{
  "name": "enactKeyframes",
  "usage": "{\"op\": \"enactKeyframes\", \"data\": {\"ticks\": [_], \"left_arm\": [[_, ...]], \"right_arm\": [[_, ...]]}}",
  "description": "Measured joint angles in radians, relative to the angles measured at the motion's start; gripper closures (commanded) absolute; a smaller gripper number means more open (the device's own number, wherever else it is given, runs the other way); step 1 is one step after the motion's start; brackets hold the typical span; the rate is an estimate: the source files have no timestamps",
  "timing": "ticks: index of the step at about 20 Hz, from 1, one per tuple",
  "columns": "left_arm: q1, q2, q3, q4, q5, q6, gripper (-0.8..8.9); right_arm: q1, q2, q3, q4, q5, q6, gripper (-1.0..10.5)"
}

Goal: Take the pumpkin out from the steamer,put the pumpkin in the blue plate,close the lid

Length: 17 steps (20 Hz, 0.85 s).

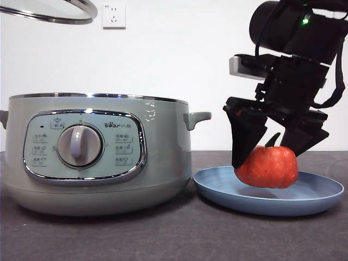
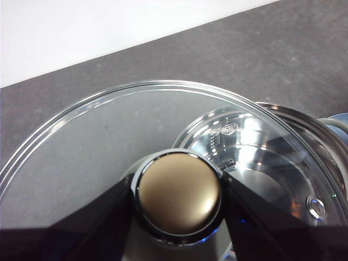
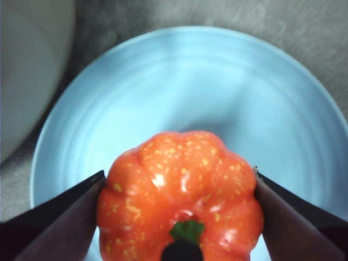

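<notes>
- Front view: right hand [image 1: 270,152] gripping the pumpkin [image 1: 267,166], holding it low over the blue plate [image 1: 217,191], stem pointing up.
- Left hand [image 2: 176,217] clamping the lid [image 2: 81,147] by its knob, hovering high above the open steamer [image 1: 163,147].

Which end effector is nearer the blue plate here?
Right. The right end effector grips the pumpkin directly over the blue plate. The left end effector holds the lid up above the steamer.

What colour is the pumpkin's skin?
Orange-red with small yellow flecks on the pumpkin, clearest in the right wrist view.
</notes>
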Motion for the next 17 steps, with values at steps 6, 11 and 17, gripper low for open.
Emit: {"op": "enactKeyframes", "data": {"ticks": [6,11,17], "left_arm": [[0.000,0.023,0.000,0.000,0.007,0.000,8.22],[0.000,0.033,0.000,0.006,0.054,0.000,8.22],[0.000,0.033,0.000,0.021,0.052,0.000,8.22]], "right_arm": [[-0.010,0.040,0.000,0.003,0.028,0.000,5.7],[-0.011,0.040,0.000,-0.001,0.101,0.000,3.7],[-0.011,0.009,0.000,-0.011,0.101,0.017,3.8]]}}
